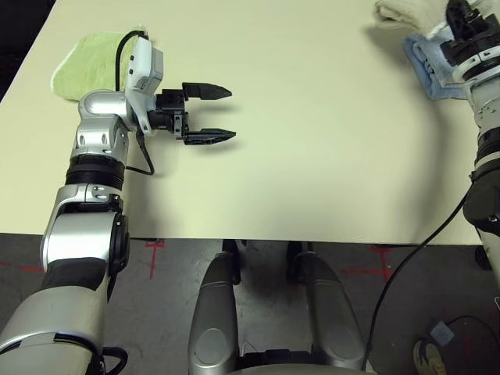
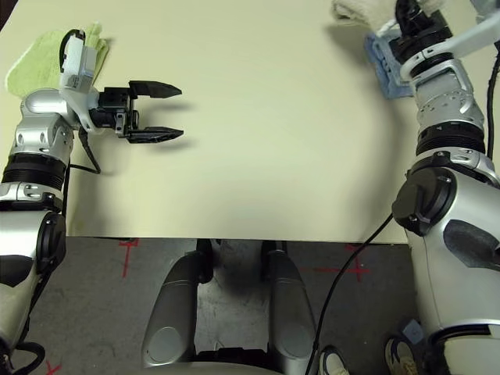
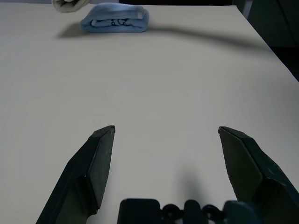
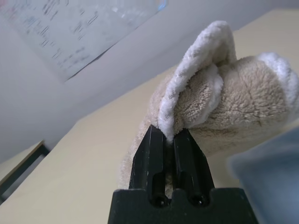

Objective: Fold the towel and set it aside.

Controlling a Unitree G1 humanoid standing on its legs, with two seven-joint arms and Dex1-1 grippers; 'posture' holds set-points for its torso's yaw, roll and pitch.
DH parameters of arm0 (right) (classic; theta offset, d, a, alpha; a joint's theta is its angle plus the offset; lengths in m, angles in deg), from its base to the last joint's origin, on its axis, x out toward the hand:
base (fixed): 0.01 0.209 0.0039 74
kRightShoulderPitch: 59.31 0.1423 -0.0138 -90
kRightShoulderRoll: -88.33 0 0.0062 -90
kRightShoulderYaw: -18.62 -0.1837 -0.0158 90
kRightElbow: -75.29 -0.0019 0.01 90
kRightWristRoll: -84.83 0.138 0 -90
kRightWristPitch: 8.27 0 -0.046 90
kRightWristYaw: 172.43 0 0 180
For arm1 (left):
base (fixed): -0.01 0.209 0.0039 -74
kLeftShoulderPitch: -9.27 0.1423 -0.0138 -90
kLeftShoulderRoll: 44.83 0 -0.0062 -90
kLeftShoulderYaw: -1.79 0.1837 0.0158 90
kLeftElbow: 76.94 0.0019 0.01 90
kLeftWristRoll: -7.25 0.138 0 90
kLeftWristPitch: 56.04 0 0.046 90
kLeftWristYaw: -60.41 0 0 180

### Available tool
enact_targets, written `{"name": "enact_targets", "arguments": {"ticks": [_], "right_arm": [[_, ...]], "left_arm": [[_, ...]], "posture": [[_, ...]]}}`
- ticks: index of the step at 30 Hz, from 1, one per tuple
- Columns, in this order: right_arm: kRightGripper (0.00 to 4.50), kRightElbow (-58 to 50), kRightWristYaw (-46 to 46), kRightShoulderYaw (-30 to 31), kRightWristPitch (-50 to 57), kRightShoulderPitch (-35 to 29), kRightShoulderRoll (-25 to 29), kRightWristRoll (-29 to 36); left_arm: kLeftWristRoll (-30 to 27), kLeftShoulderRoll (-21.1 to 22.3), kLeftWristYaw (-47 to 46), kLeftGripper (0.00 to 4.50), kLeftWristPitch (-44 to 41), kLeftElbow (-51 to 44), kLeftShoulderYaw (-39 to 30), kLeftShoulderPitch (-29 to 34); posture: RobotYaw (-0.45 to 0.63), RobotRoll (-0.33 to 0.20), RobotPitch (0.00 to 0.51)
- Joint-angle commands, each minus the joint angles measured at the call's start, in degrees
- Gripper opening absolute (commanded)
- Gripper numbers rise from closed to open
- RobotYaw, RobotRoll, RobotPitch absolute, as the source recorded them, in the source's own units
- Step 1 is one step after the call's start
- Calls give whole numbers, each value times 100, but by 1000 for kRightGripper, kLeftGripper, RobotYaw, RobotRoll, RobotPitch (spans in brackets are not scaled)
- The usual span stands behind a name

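Head view: the towel (image 1: 400,11) is held up at one o'clock above the table (image 1: 312,141), in the right gripper (image 1: 461,17); the left gripper (image 1: 221,114), wide open and empty, is well apart. Right wrist view: the fingers (image 4: 150,154) pinch its edge.

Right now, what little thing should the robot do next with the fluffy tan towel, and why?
Probably lower the folded beige terry towel onto the cream table beside the folded light-blue towel, then let go. The right gripper is shut on the towel's white-stitched edge, already at the table's far right corner, while the left gripper hangs open and empty.
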Motion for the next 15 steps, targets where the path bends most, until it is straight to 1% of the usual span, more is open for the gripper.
{"name": "enact_targets", "arguments": {"ticks": [1, 11, 15], "right_arm": [[27, 200, 173, -90, -129, -15, 127, -18], [27, 267, 308, -255, -286, -184, 263, 80], [27, 245, 225, -291, -280, -179, 356, 59]], "left_arm": [[46, -60, 73, 4500, 44, 47, 34, -47], [39, -32, 133, 4500, -19, -73, 33, -11], [53, -19, 145, 4500, -11, -57, 35, -17]], "posture": [[-63, 0, 352], [-55, 0, 353], [-58, 0, 353]]}}
